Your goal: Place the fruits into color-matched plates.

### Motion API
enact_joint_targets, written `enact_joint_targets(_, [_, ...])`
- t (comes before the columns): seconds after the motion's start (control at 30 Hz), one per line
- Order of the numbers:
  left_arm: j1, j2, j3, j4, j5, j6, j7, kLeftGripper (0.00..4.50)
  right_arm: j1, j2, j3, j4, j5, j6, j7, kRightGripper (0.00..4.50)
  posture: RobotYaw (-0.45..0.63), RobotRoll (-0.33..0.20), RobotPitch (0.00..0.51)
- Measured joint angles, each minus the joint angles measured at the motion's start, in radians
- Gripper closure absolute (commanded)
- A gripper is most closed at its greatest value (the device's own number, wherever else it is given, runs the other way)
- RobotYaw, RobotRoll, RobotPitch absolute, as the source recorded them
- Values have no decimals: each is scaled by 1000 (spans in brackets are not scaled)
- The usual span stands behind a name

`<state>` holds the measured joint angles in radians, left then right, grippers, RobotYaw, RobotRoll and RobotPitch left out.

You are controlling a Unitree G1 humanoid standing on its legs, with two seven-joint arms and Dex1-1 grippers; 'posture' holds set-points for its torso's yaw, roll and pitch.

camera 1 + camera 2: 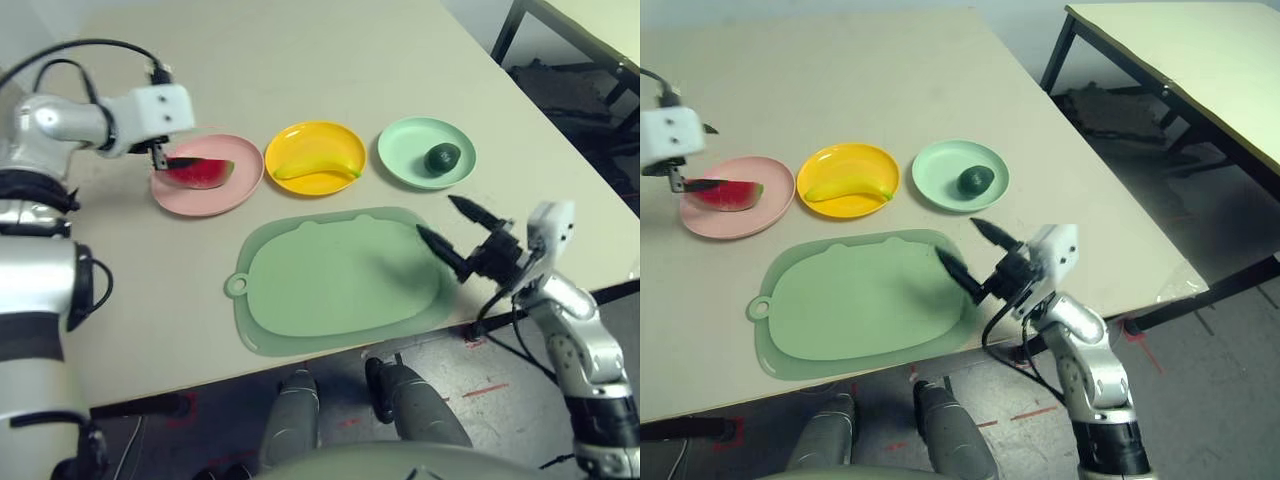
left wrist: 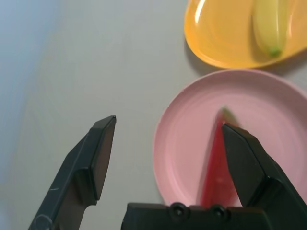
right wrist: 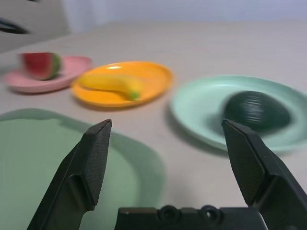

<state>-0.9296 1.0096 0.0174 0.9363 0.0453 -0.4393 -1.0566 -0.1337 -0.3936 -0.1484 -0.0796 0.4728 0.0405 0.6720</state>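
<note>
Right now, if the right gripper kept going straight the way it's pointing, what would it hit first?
Most likely the orange-yellow plate holding the banana. The open right gripper points across the mat's corner toward it, though depth is uncertain.

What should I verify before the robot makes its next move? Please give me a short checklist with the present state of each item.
1. Watermelon wedge lies in pink plate: ok.
2. Banana lies in orange-yellow plate: ok.
3. Avocado lies in mint green plate: ok.
4. Left gripper open, watermelon released: ok.
5. Right gripper open and holding nothing: ok.
6. Left gripper's fingers well above the pink plate for retreat: cannot tell.
</note>
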Motion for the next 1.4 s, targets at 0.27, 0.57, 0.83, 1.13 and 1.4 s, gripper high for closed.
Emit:
enact_joint_targets(0.27, [748, -81, 456, -657, -237, 395, 253, 28, -28, -9, -87, 148, -1, -83, 38, 0, 12, 0, 190])
enact_joint_targets(0.57, [918, -311, 565, -910, -339, 479, 449, 28, -17, -30, -121, 228, -2, -186, 100, 0, -12, 0, 200])
enact_joint_targets(0.83, [958, -485, 566, -877, -394, 472, 555, 28, 23, -26, -133, 201, 36, -205, 141, 0, -11, 0, 194])
enact_joint_targets(1.13, [1005, -529, 565, -849, -413, 426, 581, 28, 85, -28, -163, 242, 59, -215, 154, 0, -22, 0, 195])
enact_joint_targets(1.4, [1017, -567, 562, -772, -444, 364, 566, 28, 21, -53, -205, 481, 10, -304, 132, 0, 0, 0, 188])
